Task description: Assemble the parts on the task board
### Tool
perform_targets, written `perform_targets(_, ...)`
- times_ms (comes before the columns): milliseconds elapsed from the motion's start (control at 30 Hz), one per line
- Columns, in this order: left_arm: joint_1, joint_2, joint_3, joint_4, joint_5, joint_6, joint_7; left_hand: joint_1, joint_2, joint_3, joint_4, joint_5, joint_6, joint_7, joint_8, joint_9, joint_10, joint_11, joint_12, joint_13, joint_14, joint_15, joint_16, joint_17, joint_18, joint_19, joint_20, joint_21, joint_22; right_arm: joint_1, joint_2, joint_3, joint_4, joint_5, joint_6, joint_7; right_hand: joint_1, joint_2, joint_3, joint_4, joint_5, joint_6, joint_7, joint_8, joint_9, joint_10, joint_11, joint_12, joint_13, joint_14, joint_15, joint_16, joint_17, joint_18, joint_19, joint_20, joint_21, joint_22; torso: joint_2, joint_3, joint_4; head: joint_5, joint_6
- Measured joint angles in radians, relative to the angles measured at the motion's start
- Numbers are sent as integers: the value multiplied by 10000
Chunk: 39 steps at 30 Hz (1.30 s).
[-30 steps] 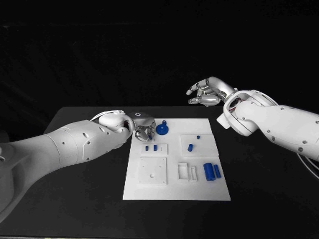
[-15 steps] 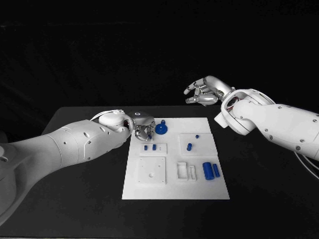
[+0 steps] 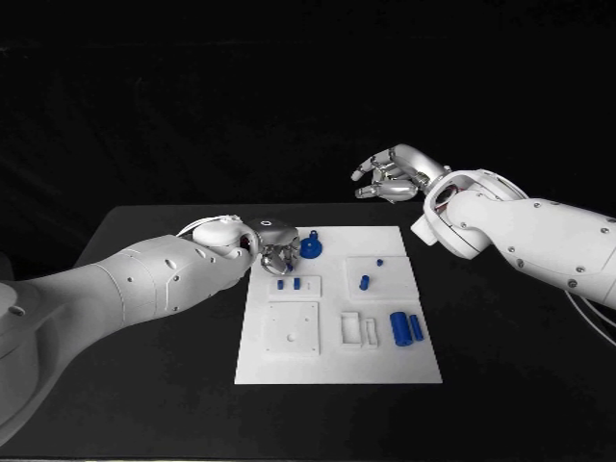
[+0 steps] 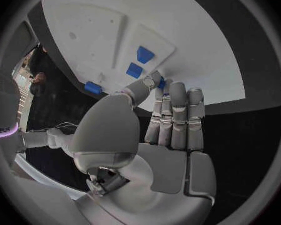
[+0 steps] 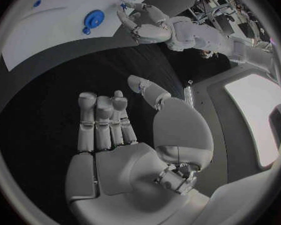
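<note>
Little has changed: left robot hand (image 3: 278,248) stays pinched on a small blue piece by the white board's (image 3: 339,356) far corner, beside the blue knob (image 3: 311,247); right robot hand (image 3: 392,178) hovers beyond it, spread and empty, so assembly waits.

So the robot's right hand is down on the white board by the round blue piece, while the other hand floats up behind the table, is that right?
Not quite: you have the hands swapped. In the head view the left hand is down at the task board by the round blue part, and the right hand hangs raised beyond the table's far edge, holding nothing.
</note>
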Motion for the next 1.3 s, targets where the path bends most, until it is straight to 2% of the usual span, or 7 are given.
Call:
perform_targets(433, -46, 19, 11, -126, 6, -17, 3, 12, -12, -3, 0, 42, 0, 0, 0, -10, 2, 0, -32, 3, 0, 2, 0, 9, 1, 15, 16, 0, 9, 6, 2, 4, 7, 2, 13, -6, 0, 0, 0, 0, 0, 23, 36, -1, 0, 0, 0, 0, -9, 0, 1, 0, 1, 2, -1, 1, -36, -1, -14, 12, 10, -41, -32)
perform_targets(867, -86, 68, 25, -217, 17, -94, 2, 15, -10, -21, 5, 42, 0, 0, 0, -18, 27, 17, -59, 57, 16, 18, 0, 7, 1, 15, 19, 0, 17, 7, 29, 7, 13, 3, 56, -15, 0, 0, 0, 0, 46, 20, 36, -1, -1, 0, 0, 0, -18, -26, -26, 0, -8, 3, -17, 17, -36, -2, -10, 8, 12, -35, -22)
perform_targets(1300, -93, 114, 27, -260, 64, -178, 1, 58, 79, -23, 5, 40, -1, -1, -1, -32, 50, 11, -24, 58, 16, 21, 0, 16, 0, 40, -1, 0, 15, 7, 39, 9, 13, 4, 110, -27, 0, 0, 0, 0, 46, 16, 36, -2, -1, 0, -1, 0, -19, -25, -25, 0, -8, 6, -19, 19, -36, 6, -11, 13, 12, -61, -55)
